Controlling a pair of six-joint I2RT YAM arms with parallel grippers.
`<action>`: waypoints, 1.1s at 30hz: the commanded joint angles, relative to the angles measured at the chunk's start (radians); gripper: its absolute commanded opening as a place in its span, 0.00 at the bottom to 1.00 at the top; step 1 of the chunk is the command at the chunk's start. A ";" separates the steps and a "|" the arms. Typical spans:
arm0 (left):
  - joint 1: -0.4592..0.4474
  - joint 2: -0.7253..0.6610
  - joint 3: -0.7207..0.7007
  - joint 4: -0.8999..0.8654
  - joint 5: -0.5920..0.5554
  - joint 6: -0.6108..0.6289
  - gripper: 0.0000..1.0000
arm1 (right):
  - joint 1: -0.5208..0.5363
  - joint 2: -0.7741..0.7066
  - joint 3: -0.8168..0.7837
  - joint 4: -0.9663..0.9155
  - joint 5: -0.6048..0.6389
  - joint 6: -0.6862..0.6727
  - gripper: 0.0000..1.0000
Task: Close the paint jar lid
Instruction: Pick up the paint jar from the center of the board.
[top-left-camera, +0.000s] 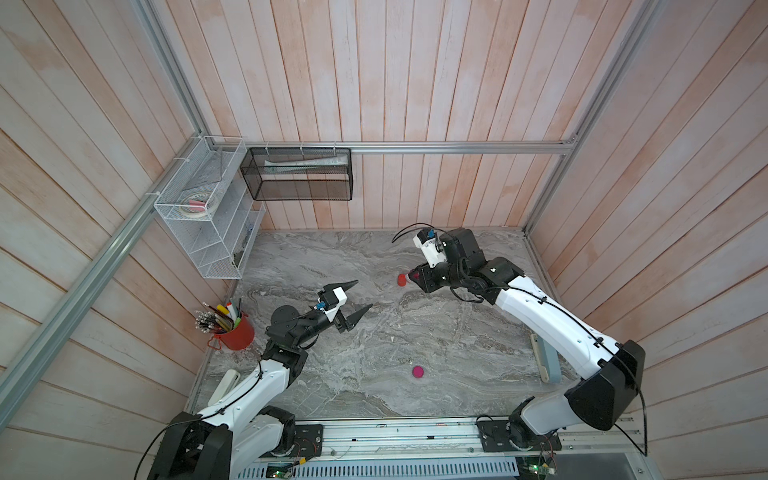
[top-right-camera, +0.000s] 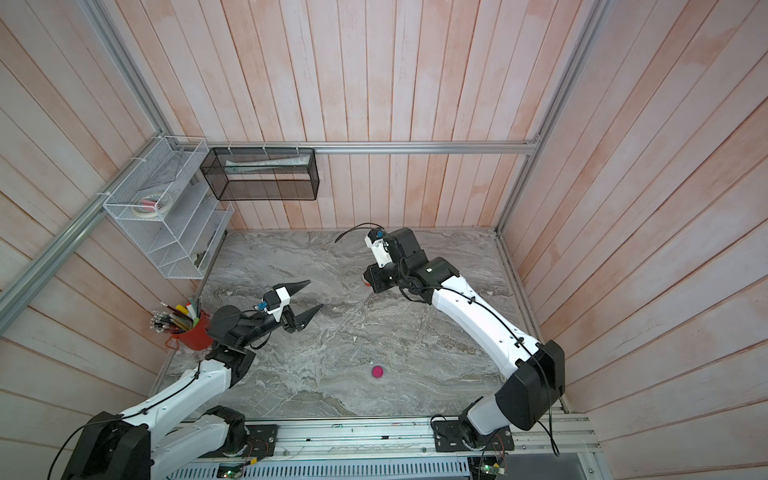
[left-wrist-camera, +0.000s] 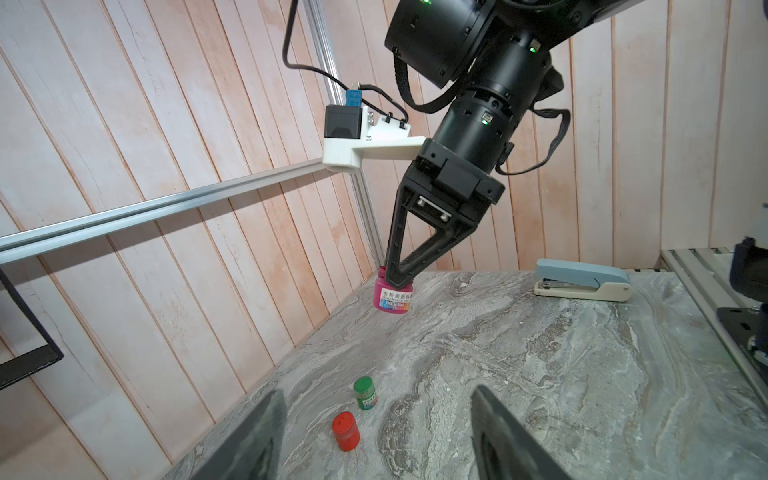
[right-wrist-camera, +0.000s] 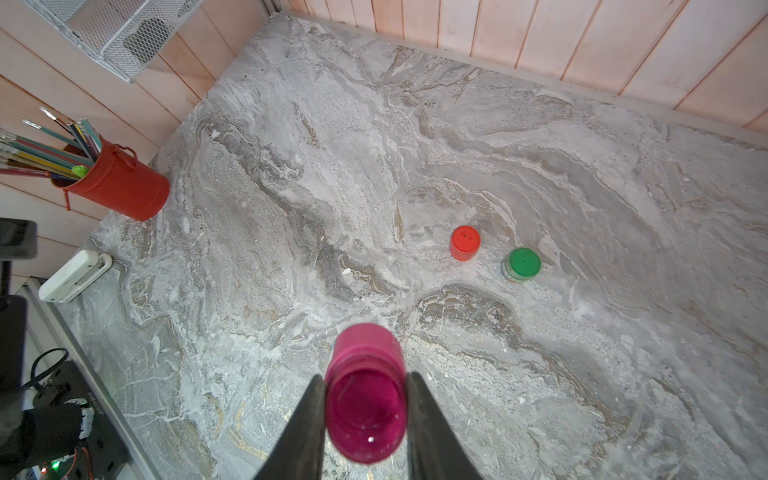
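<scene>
Where the marble table (top-left-camera: 340, 257) fills the cell floor, the right gripper (left-wrist-camera: 397, 279) sits just past centre toward 1 o'clock. Its jaws are clamped on the upper part of the magenta paint jar (left-wrist-camera: 390, 300), whose mouth is uncovered in the right wrist view. At 8 o'clock from it the left gripper (top-left-camera: 365, 294) has its jaws spread and holds nothing. A red pencil bucket (top-left-camera: 237, 334) stands at the 9 o'clock edge and a blue stapler (left-wrist-camera: 582, 282) at 4 o'clock. A capped red jar (right-wrist-camera: 465, 243) and green jar (right-wrist-camera: 521, 264) stand near the held one. The magenta lid (top-left-camera: 418, 371) lies on the marble at 6 o'clock from the jar — well apart from both grippers.
</scene>
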 joint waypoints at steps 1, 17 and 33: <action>-0.017 0.021 -0.007 0.041 0.044 0.023 0.70 | 0.020 0.024 0.040 0.003 -0.038 -0.021 0.32; -0.064 0.106 0.074 -0.081 -0.177 0.074 0.60 | 0.149 0.112 0.159 0.011 -0.079 -0.016 0.32; -0.067 0.098 0.089 -0.117 -0.206 0.098 0.57 | 0.207 0.167 0.231 -0.008 -0.092 -0.013 0.31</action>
